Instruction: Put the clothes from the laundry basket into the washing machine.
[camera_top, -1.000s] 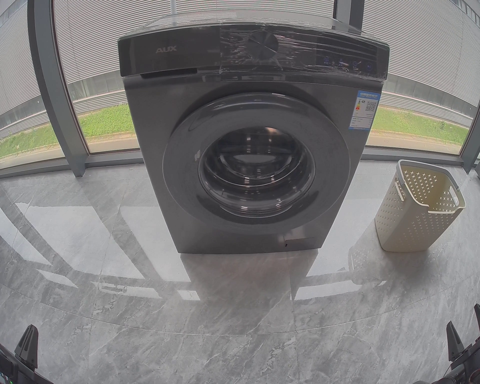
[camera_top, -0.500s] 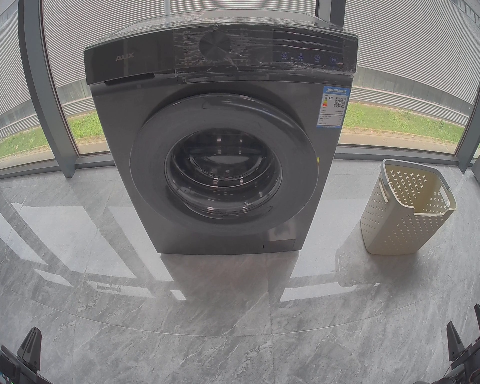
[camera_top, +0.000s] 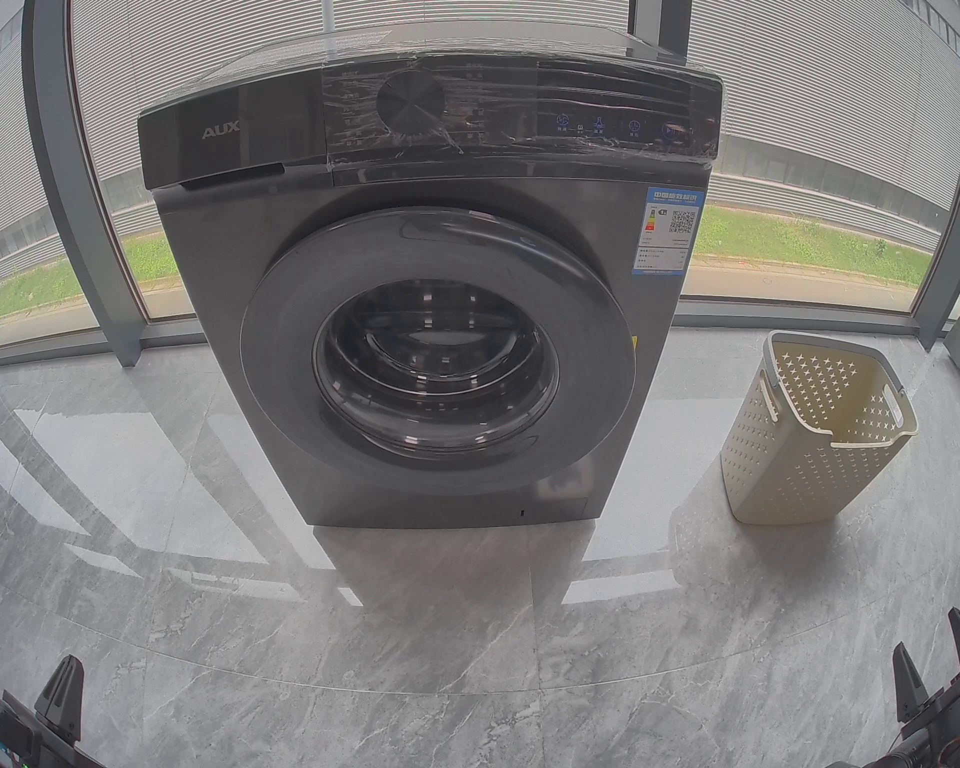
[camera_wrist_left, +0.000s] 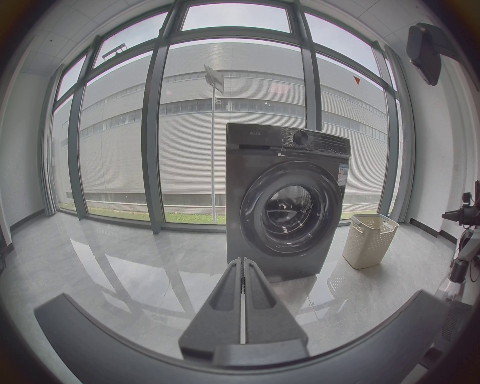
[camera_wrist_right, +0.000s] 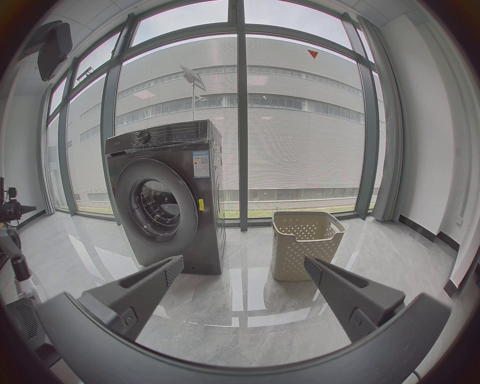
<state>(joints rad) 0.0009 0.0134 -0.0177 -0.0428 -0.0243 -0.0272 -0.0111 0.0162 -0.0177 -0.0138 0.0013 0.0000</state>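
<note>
The grey washing machine (camera_top: 430, 180) stands on the floor straight ahead, its round glass door (camera_top: 435, 365) closed. To its right a cream perforated laundry basket (camera_top: 790, 470) stands upright; its perforated inner walls show, and I cannot see down to its bottom. My left gripper (camera_wrist_left: 242, 262) is shut with nothing in it, low at the near left (camera_top: 62, 670), far from the machine (camera_wrist_left: 285, 200) and basket (camera_wrist_left: 369, 240). At the near right (camera_top: 928, 640), my right gripper (camera_wrist_right: 242, 262) is open and empty, facing the basket (camera_wrist_right: 306, 245) and the machine (camera_wrist_right: 165, 200).
Glossy grey marble floor (camera_top: 480, 630) stretches between me and the machine. Tall windows with dark frames (camera_top: 80, 200) run behind the machine.
The whole head picture has shifted: the camera has moved, and the machine and basket now look nearer and further left. Both grippers keep their places at the lower corners.
</note>
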